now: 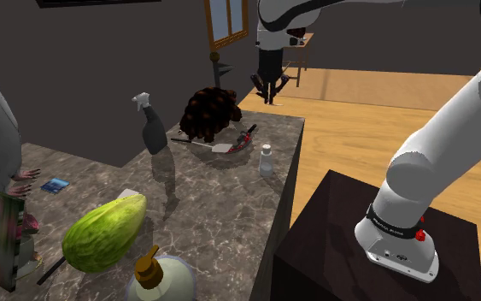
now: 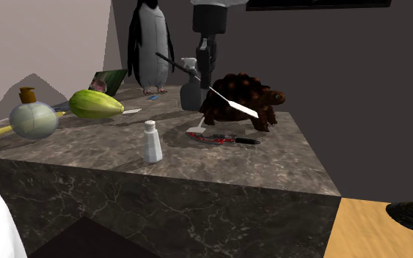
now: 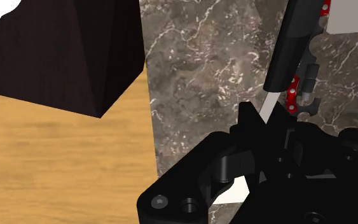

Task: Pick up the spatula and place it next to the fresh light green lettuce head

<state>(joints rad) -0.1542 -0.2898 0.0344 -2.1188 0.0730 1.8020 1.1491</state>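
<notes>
My black gripper [image 2: 206, 84] hangs above the far end of the marble counter [image 2: 219, 168], shut on the spatula [image 2: 235, 105]. The spatula is off the surface and tilted. Its thin dark handle rises toward the penguin and its white blade dips in front of the turtle figure. In the wrist view the black handle [image 3: 290, 48] leads away from the gripper [image 3: 260, 167] and white shows between the fingers. From the shoulder view the gripper [image 1: 269, 96] hangs over the counter's far corner. The light green lettuce head [image 1: 103, 231] [image 2: 96, 104] lies on its side at the other end.
A red-and-black tool [image 1: 246, 138] and a second spatula with a pale flat end lie under the gripper. Nearby stand a brown turtle figure [image 1: 206, 111], a spray bottle [image 1: 151, 128] and a small shaker [image 1: 266, 160]. A round stoppered flask [image 1: 155, 280] sits beside the lettuce. A penguin figure [image 2: 150, 44] stands behind.
</notes>
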